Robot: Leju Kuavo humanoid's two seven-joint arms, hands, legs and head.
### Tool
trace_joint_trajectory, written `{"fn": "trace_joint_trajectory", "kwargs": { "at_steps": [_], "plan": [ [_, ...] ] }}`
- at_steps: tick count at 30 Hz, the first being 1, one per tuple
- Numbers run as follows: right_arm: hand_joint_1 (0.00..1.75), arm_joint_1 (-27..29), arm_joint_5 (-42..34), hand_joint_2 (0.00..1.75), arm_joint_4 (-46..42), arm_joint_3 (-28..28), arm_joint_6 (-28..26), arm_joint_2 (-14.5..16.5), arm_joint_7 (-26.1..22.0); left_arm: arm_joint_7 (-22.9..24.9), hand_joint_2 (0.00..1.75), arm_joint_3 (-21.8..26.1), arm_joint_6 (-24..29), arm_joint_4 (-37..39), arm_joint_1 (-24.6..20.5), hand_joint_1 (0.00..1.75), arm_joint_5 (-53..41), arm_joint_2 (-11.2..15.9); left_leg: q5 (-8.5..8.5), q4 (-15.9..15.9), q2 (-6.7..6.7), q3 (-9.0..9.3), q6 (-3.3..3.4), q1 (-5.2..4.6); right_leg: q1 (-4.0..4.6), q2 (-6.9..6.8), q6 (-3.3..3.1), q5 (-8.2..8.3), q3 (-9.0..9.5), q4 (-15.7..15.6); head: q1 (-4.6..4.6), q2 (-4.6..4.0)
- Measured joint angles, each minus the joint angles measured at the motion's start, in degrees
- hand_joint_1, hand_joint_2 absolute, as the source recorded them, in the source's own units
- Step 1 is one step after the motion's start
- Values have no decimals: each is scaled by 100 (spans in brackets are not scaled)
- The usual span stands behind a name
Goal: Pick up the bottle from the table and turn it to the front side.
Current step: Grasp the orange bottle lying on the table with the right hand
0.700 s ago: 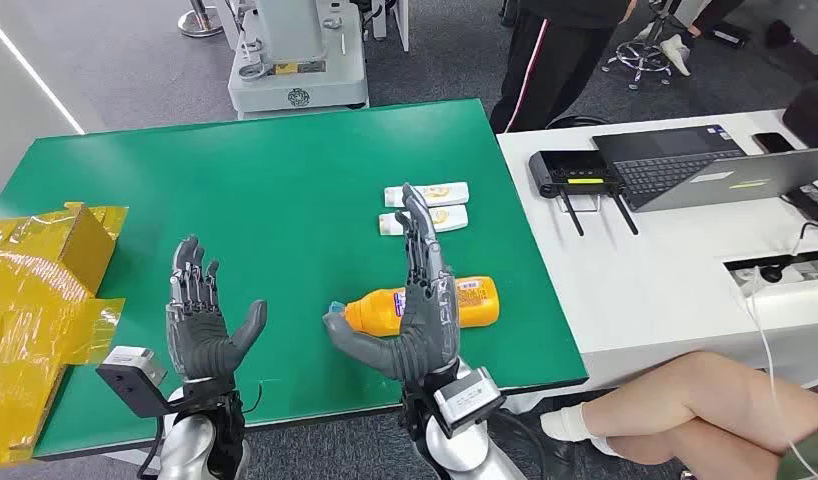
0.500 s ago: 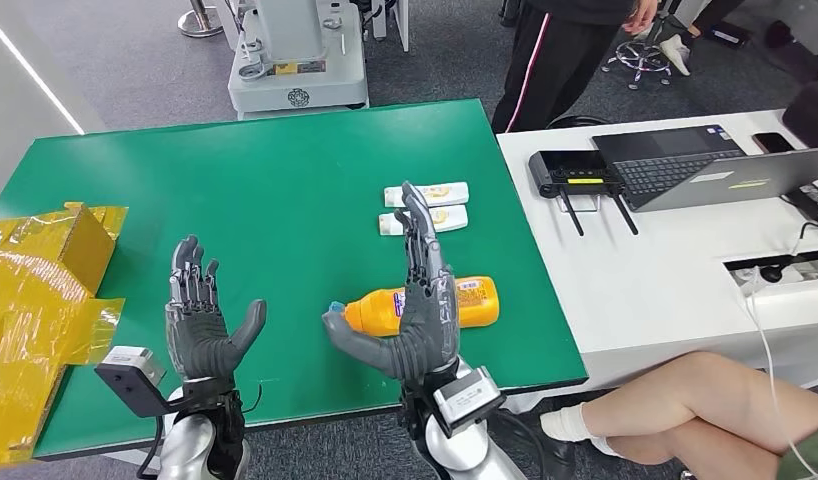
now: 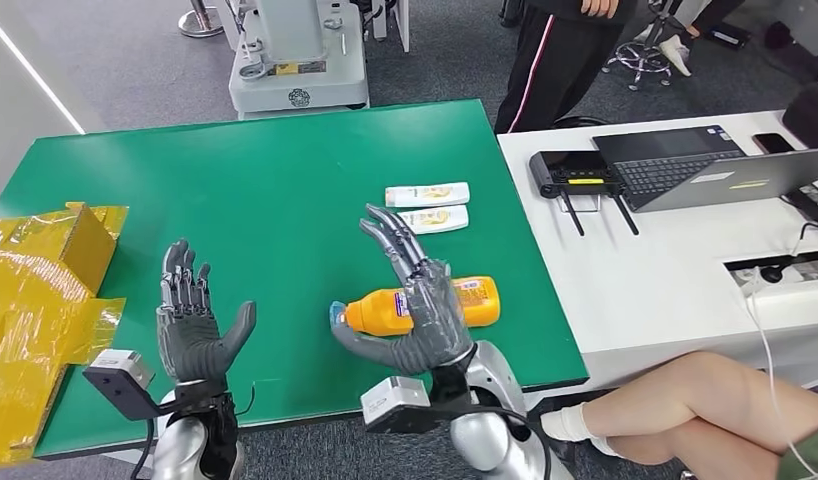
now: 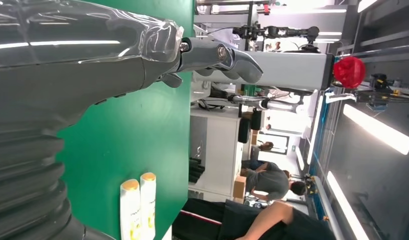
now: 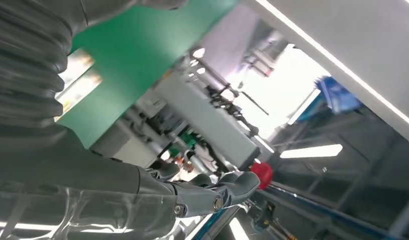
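Observation:
An orange bottle (image 3: 482, 299) with a blue cap (image 3: 336, 314) lies on its side on the green table (image 3: 265, 190), cap toward the left. My right hand (image 3: 417, 300) is raised in front of it, fingers spread and tilted to the left, holding nothing and hiding the bottle's middle. My left hand (image 3: 192, 325) stands upright over the table's near edge, fingers apart and empty. The left wrist view has my left hand (image 4: 67, 75) before the green table (image 4: 137, 145). The right wrist view has my right hand (image 5: 92, 195) large and close.
Two white tubes (image 3: 428, 207) lie side by side beyond the bottle, seen too in the left wrist view (image 4: 137, 207). Yellow wrapping (image 3: 35, 300) sits at the table's left. A white desk (image 3: 675, 260) with a laptop (image 3: 705, 165) adjoins on the right. A person's legs (image 3: 685, 400) are near.
My right hand has turned at the wrist, its fingers now leaning left instead of pointing straight up. My left hand has shifted slightly left. The bottle lies where it was.

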Motion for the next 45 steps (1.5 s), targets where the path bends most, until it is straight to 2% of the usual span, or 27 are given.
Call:
{"fn": "trace_joint_trajectory", "kwargs": {
  "at_steps": [4,10,17,21,26,30,39,45],
  "plan": [
    [0,-129,48,175,40,-262,290,-593,47,0,175,96,-48,-11,35,0,24,4,1,3,-4,0,2,-3,-3,-3,6,4,2,0,-1,0],
    [0,-752,-51,175,283,-388,1288,-1527,210,0,175,143,-74,-43,76,0,43,15,4,5,-3,-1,7,-5,-4,-2,10,9,4,0,-1,0],
    [0,-2456,-75,175,1231,54,3418,-2535,220,0,175,249,-234,-114,142,0,69,29,18,7,-9,-5,25,-5,-3,-12,14,19,3,3,-2,0],
    [0,-3528,-189,175,1879,648,4234,-2863,146,0,175,328,-328,-149,168,0,32,32,21,8,-9,-6,28,-5,-2,-13,15,20,3,4,-2,0],
    [0,-4580,-428,175,2703,1561,4616,-2843,179,0,175,383,-319,-172,179,0,-29,32,21,7,-11,-7,28,-4,-1,-15,15,20,3,5,-2,0],
    [0,-5104,-711,175,3418,2215,4772,-2520,378,0,175,391,-203,-229,205,0,-28,32,21,7,-9,-6,28,-1,2,-13,15,20,3,5,-2,0],
    [0,-5431,-1266,175,4724,3080,4950,-1738,819,0,175,391,78,-307,260,0,116,34,22,7,-13,-5,27,1,2,-15,14,19,2,5,-2,0],
    [0,-5428,-1365,175,5174,3540,4975,-1619,987,0,175,391,185,-308,260,0,225,44,22,9,-13,-6,27,-1,1,-16,15,20,2,3,-2,0]
  ]
}}
